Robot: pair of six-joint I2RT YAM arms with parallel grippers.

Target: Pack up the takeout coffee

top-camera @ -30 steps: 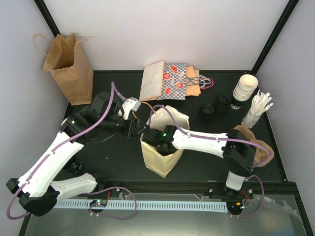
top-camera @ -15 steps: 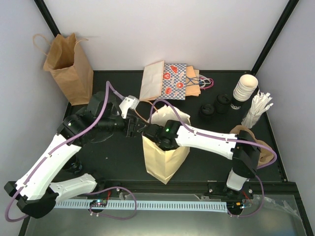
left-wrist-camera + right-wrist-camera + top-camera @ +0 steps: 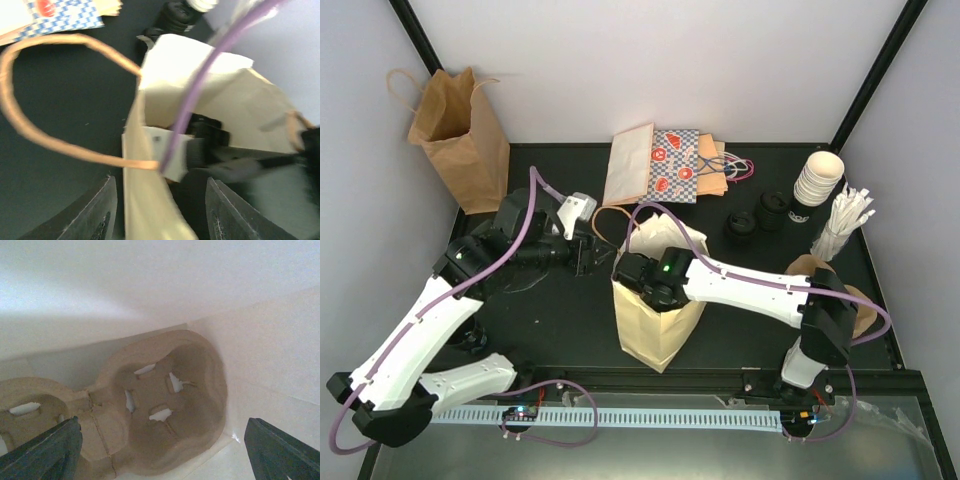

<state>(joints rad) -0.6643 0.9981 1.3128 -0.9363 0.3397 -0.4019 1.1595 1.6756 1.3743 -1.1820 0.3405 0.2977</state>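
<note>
**Black tabletop (image 3: 550, 310): both arms at the cream bag, cups not packed**

Far-left corner: brown paper bag (image 3: 460, 140) upright, close to the left wall. Left arm (image 3: 430, 320) reaches from the near-left base, elbow bent, wrist pointing right. Left tool (image 3: 582, 257) is released, fingers spread, just beside the cream bag (image 3: 655, 330), with the bag wall running between them in the left wrist view. The cream bag stands upright, mouth open, close to the near edge. Right arm (image 3: 750, 290) crosses leftward and dips into that mouth. Right tool (image 3: 160, 450) is inside, fingers wide apart, nothing gripped, above a pulp cup carrier (image 3: 165, 385) on the bag floor. Bare tabletop lies left of the bag. Stacked white paper cups (image 3: 817, 183) sit far right beside the stick bundle (image 3: 845, 220), well apart from the bag.
</note>
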